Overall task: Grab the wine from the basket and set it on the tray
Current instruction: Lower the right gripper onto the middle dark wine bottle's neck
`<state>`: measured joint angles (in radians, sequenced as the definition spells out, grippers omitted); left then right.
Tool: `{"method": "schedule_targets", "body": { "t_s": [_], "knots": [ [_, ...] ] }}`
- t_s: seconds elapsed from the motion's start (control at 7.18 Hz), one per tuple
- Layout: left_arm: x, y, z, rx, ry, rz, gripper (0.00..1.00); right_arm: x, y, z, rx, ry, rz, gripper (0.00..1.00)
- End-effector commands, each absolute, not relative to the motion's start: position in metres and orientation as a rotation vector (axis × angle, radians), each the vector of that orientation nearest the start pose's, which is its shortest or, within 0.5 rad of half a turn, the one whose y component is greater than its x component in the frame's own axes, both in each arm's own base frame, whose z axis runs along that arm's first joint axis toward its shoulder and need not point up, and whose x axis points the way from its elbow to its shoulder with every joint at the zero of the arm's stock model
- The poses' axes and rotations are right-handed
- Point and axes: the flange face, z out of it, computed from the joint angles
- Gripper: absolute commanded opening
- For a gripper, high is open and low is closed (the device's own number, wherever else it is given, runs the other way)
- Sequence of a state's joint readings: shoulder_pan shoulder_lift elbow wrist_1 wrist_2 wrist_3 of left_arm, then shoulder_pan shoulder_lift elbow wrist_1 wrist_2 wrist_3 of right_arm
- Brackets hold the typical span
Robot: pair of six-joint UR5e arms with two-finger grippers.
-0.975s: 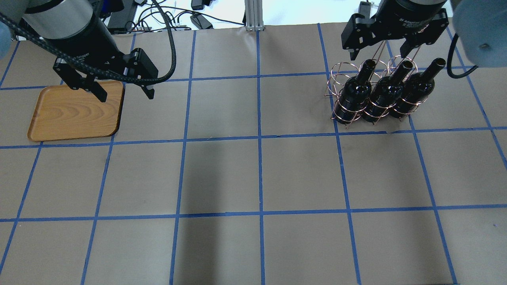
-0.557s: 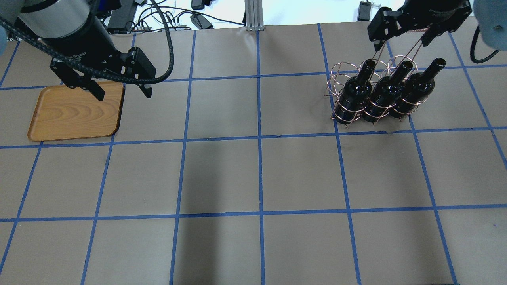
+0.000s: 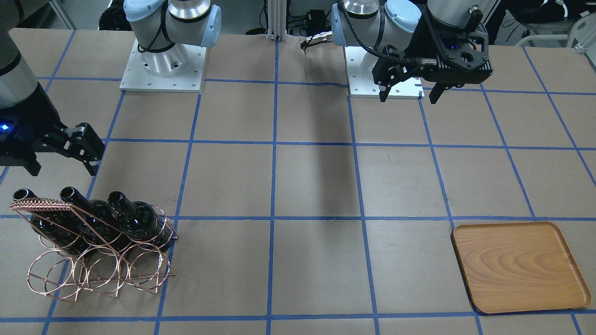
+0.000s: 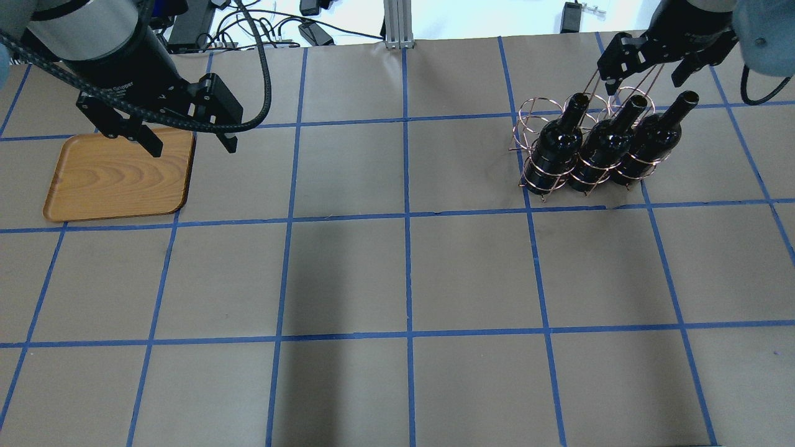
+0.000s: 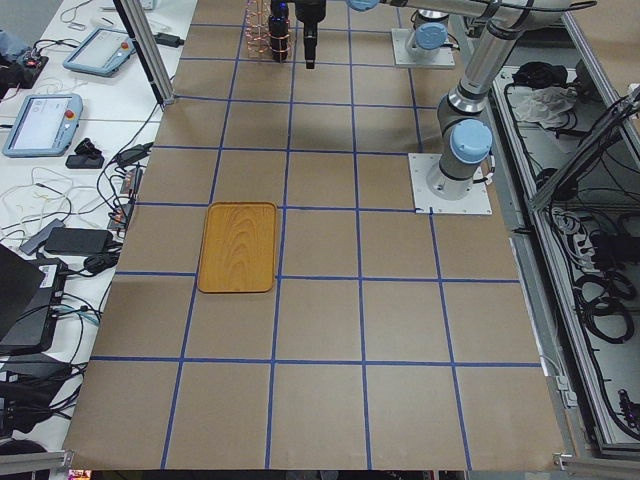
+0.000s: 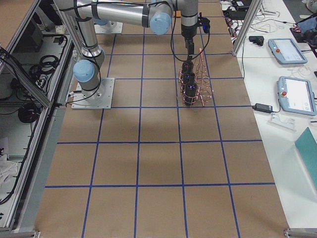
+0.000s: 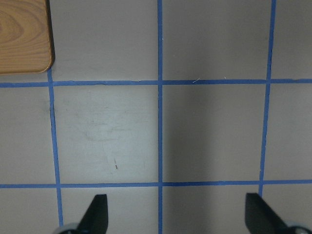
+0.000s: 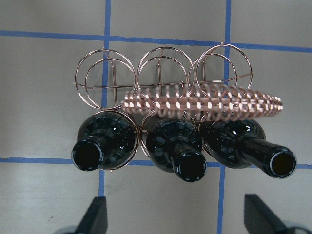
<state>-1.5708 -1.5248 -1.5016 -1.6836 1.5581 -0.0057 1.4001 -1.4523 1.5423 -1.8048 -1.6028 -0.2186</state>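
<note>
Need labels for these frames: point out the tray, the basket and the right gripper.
tray (image 3: 519, 267), front-facing view, bare wood at its middle.
basket (image 8: 202, 102), right wrist view, its coiled handle bar.
right gripper (image 8: 176, 212), right wrist view, midway between its open fingers.

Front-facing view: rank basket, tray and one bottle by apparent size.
1. basket and tray: too close to rank. The basket's outline looks slightly wider, but it is open wire.
2. bottle: clearly smallest, seen foreshortened.
</note>
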Motion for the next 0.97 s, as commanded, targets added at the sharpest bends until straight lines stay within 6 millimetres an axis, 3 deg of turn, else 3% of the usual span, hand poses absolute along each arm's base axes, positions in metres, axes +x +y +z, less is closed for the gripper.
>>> {"method": "schedule_targets", "body": {
  "t_s": [0.0,0.28,0.56,0.84],
  "knots": [
    [-0.134,-0.471,0.532,-0.01,3.16,-0.002,1.0,0.025,-0.569,0.442,-0.057,3.202,-0.206,1.0],
    [-0.135,-0.47,0.533,-0.01,3.16,-0.002,1.0,0.027,-0.566,0.412,-0.054,3.182,-0.143,1.0],
    [-0.135,-0.471,0.532,-0.01,3.162,-0.002,1.0,0.024,-0.575,0.395,-0.057,3.18,-0.126,0.99],
    [-0.135,-0.47,0.533,-0.01,3.157,-0.005,1.0,0.023,-0.577,0.394,-0.074,3.181,-0.132,0.84]
  ]
}}
